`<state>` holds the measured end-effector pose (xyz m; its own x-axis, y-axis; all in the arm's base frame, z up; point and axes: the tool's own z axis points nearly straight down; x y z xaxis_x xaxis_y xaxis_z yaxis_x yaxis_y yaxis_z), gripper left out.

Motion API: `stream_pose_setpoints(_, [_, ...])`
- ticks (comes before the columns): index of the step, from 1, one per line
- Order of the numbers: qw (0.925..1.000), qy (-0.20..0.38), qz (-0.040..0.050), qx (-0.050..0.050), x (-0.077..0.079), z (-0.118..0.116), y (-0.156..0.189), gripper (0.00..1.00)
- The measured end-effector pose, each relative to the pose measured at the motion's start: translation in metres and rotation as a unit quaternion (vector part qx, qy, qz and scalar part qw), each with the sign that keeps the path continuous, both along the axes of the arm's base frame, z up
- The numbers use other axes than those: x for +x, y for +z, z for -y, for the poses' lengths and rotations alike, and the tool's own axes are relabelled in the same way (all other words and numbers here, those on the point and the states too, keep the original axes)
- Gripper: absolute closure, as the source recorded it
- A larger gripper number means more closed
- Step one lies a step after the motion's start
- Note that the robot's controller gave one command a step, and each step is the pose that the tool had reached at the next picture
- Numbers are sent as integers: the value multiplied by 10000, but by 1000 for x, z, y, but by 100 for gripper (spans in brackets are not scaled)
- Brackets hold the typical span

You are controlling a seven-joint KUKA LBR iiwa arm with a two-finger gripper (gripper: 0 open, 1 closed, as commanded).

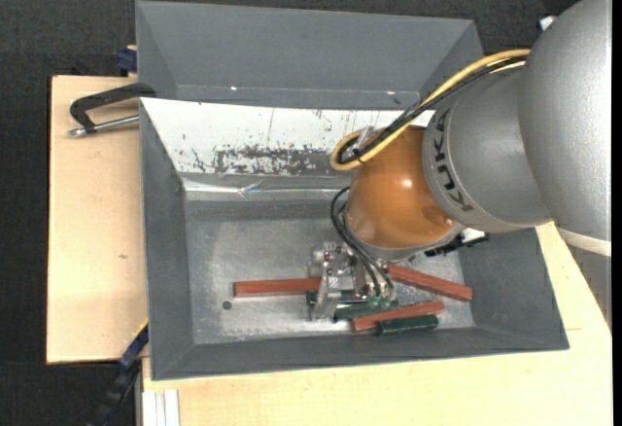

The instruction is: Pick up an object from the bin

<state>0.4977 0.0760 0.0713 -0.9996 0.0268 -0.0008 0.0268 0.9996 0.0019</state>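
The tool (pixel 335 286) stands low over the floor of the grey bin (pixel 165 249), right at the right-hand end of a long red-brown stick (pixel 270 288) that lies flat. Whether the tool is open or closed cannot be told. Just right of that stick's end, a dark green pen (pixel 406 323) lies beside a second red stick (pixel 434 283), which is slanted.

One camera, high over the bin (pixel 163 249), tilted a little.
It looks down from above and somewhat from the bin's near side, so the far wall shows broad and the near rim thin. It is close enough that the bin spans most of the width, and the arm (pixel 525 142) enters from the right edge.
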Motion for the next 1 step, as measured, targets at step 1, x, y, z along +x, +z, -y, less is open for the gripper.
stream_pose_setpoints(1, [9999,99,28,-3,23,22,200,100])
